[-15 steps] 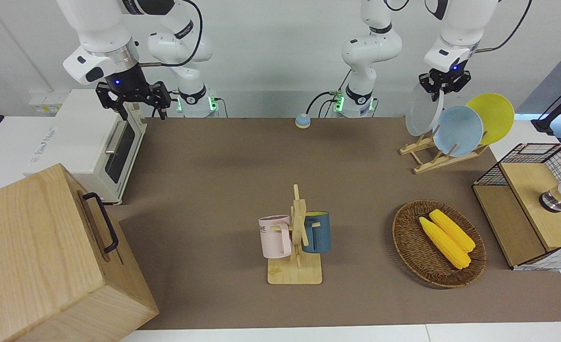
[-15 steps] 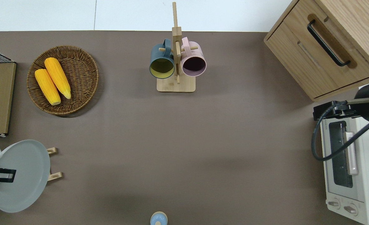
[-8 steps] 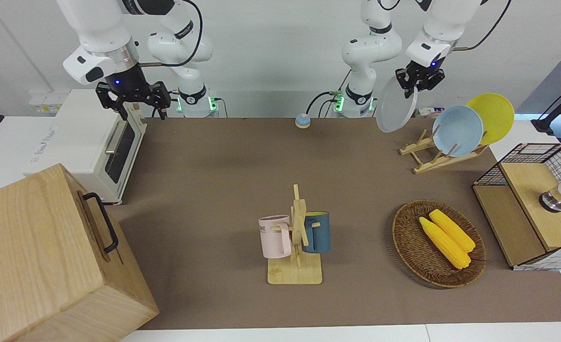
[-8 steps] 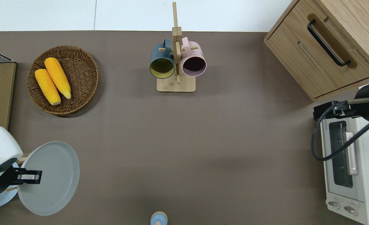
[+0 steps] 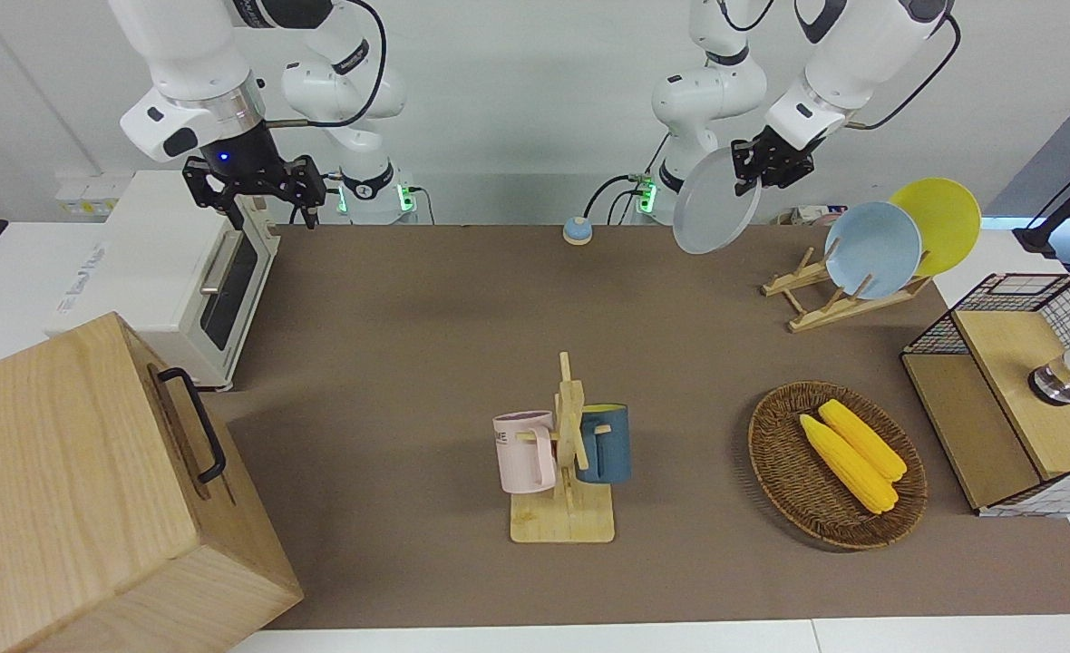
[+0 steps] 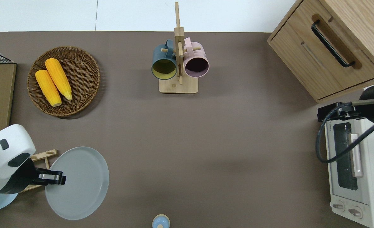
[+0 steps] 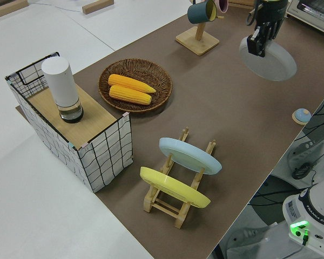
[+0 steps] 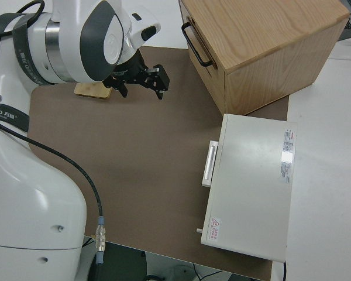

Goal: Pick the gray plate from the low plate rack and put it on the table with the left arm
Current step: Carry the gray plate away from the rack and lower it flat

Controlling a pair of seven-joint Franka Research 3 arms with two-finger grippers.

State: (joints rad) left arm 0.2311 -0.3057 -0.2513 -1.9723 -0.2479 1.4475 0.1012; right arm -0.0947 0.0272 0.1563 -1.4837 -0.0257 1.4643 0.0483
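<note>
Over the bare mat beside the rack [image 6: 41,157], your left gripper [image 6: 52,179] has the gray plate [image 6: 79,183] pinched by its rim, fingers closed across the edge, one on each face. The plate hangs tilted, neither upright as racked nor flat, likely because an edge grip is all a racked plate offers, so it still needs levelling before it can sit on the table [image 6: 206,142]. It's in the air, clear of the rack's pegs; the front view shows it well above the mat. The rack's end slot toward the table's middle is empty, and the blue plate [image 7: 190,155] and yellow plate [image 7: 174,187] lean in the other slots, untouched. Open mat under and around the plate gives you room to set down; the rack is the nearest thing to avoid. Lower slowly: a rim pinch on a smooth plate could slip or pivot. The right arm is parked, its gripper [image 5: 258,192] spread open and empty.
</note>
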